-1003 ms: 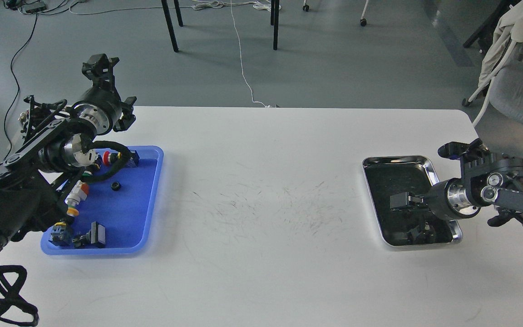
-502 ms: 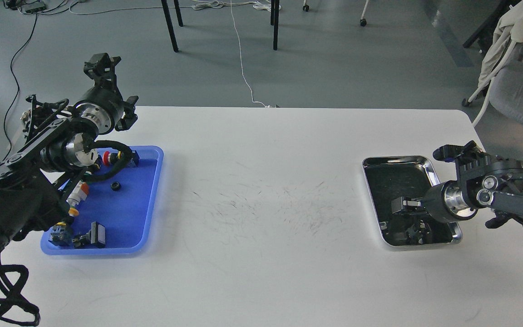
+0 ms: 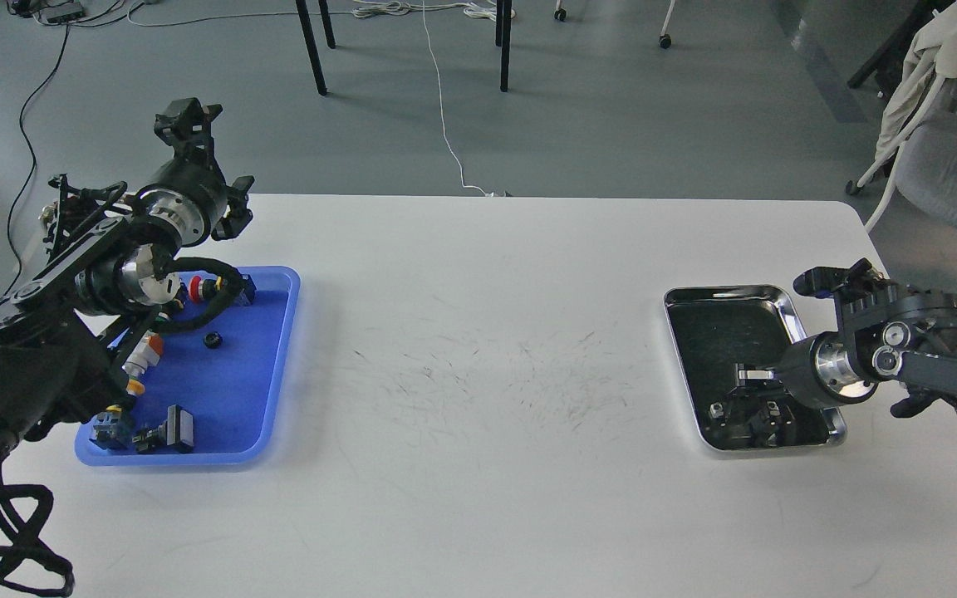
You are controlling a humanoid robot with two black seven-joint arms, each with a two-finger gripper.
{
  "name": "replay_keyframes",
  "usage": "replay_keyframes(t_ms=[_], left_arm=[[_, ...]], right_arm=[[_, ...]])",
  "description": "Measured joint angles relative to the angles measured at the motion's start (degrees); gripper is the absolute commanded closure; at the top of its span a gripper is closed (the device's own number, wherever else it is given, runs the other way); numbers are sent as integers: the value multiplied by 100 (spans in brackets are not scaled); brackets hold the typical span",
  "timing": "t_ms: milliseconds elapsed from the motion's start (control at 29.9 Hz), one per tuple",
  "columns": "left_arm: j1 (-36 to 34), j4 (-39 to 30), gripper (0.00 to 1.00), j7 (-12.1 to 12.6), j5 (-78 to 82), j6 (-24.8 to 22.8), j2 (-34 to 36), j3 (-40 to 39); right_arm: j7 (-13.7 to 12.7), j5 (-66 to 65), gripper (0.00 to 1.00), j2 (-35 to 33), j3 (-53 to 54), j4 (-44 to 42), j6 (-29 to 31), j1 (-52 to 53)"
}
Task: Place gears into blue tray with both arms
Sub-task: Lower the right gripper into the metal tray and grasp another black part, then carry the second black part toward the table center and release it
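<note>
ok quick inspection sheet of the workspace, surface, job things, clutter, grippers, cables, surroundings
Surface: white table, faint dark scuffs mid-table.
Job's things: blue tray at left; one gear lies in it. Second gear: not made out.
Clutter: coloured switches and a black block in the blue tray; steel tray at right, its dark contents too unclear to name.
Grippers: left gripper raised beyond the table's far-left edge, fingers indistinct; right gripper low in the steel tray, state unclear.
Cables: black arm cable draped over the blue tray; white cord on the floor.
Surroundings: grey floor, chair legs, grey chair at right.
</note>
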Motion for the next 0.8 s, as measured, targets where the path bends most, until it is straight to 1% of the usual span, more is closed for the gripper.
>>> replay_keyframes(t_ms=[267, 502, 568, 669, 802], left_arm=[[0, 0, 2, 0, 0, 2, 16, -6], [-6, 0, 2, 2, 0, 10, -14, -6], [-16, 0, 2, 2, 0, 22, -22, -6], [-27, 0, 2, 2, 0, 52, -26, -4], [-34, -1, 2, 2, 0, 57, -28, 0]], right_arm=[[3, 55, 94, 9, 14, 44, 26, 227], [1, 260, 94, 74, 56, 304, 27, 995], [1, 496, 94, 231, 61, 365, 22, 1262], [-1, 971, 94, 640, 71, 371, -22, 1632], [10, 1528, 94, 1565, 107, 154, -182, 1858]])
